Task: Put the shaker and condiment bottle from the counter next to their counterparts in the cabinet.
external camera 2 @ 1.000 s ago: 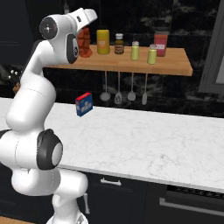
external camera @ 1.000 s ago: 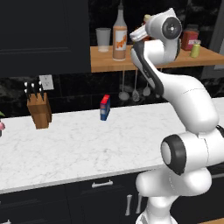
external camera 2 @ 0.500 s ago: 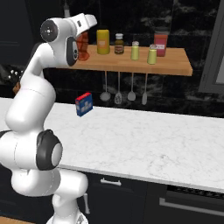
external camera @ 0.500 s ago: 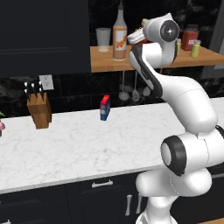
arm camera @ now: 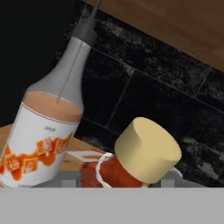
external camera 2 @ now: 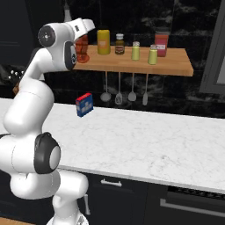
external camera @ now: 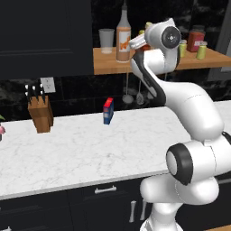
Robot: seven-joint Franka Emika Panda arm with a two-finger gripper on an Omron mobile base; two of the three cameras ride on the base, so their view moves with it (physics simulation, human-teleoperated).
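White arm rises from the lower right of the left base view to the cabinet [external camera: 108, 63] at upper centre, beside the tall pale bottle [external camera: 123, 34]. Right base view: the condiment bottle [external camera 2: 81, 47] sits at upper left on the shelf, behind the wrist. Hand view: gripper [arm camera: 124, 177] clamped on the tan-capped bottle at bottom centre, pale bottle just left.

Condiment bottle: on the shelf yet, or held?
Held. The gripper clasps the condiment bottle beside the pale bottle; base contact with the shelf cannot tell.
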